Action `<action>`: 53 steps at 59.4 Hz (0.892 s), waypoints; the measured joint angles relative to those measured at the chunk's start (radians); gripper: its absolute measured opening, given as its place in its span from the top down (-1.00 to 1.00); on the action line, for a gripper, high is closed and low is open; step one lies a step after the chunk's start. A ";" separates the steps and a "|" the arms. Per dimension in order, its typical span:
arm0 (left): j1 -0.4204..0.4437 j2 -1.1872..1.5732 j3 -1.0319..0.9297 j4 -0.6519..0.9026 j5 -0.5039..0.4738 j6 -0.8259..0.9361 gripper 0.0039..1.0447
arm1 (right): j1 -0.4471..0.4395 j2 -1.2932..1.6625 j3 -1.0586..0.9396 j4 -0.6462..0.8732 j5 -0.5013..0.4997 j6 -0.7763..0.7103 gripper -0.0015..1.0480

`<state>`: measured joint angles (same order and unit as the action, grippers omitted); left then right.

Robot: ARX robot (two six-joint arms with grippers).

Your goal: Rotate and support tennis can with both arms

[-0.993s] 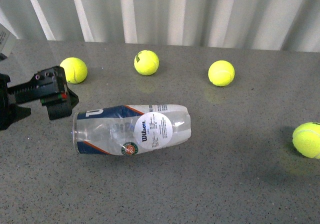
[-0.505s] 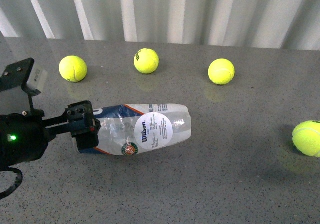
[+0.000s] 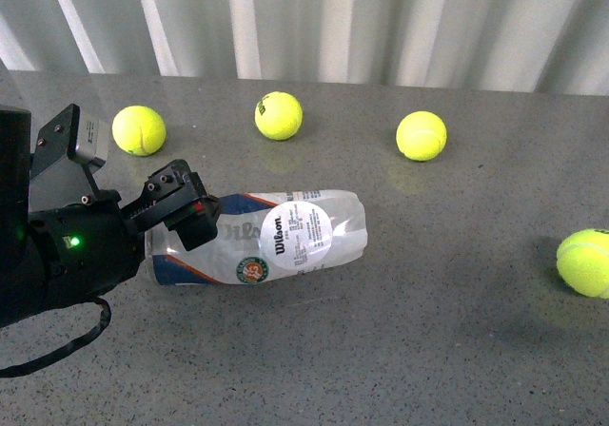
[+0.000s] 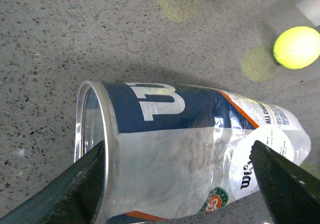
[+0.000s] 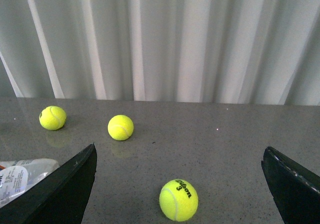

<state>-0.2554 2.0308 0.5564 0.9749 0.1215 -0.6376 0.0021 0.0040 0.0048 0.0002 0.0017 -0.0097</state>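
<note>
1. Front view, count first: one tennis can [image 3: 276,241], four tennis balls, one arm.
2. The can lies on its side on the grey table [image 3: 428,340], a little to 9 o'clock of the picture's centre. Its length runs from 9 to 3 o'clock and its round white sticker [image 3: 294,236] faces up.
3. Balls, taken from the can: the first ball [image 3: 139,130] is at 10 o'clock, the second ball [image 3: 279,117] at 12, the third ball [image 3: 421,136] at 2. The fourth ball [image 3: 583,264] is at 3 o'clock, well apart, cut by the picture's edge.
4. The left arm [image 3: 67,255] comes in from 9 o'clock, and the left gripper [image 3: 190,215] sits over the can's 9 o'clock end, covering the rim there.
5. Left wrist view: one can, two balls, two fingers [image 4: 75,194]. The fingers are spread wide, one in front of the can's metal rim [image 4: 107,134], the other out past the sticker. The can's body lies between them, and I cannot tell whether they touch it.
6. Right wrist view: three balls and a sliver of the can at the edge. The right gripper [image 5: 177,156] has its two fingers [image 5: 65,189] far apart, with a ball on the table between them.
</note>
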 joint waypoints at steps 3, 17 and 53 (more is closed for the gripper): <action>-0.004 0.006 -0.005 0.023 0.006 -0.023 -0.20 | 0.000 0.000 0.000 0.000 0.000 0.000 -0.86; -0.030 0.045 -0.025 0.071 0.011 -0.106 0.59 | 0.000 0.000 0.000 0.000 0.000 0.000 -0.86; 0.030 -0.425 0.077 -0.427 0.259 0.028 0.94 | 0.000 0.000 0.000 0.000 0.000 0.000 -0.86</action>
<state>-0.2253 1.6062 0.6338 0.5480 0.3801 -0.6098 0.0021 0.0040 0.0048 0.0002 0.0017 -0.0097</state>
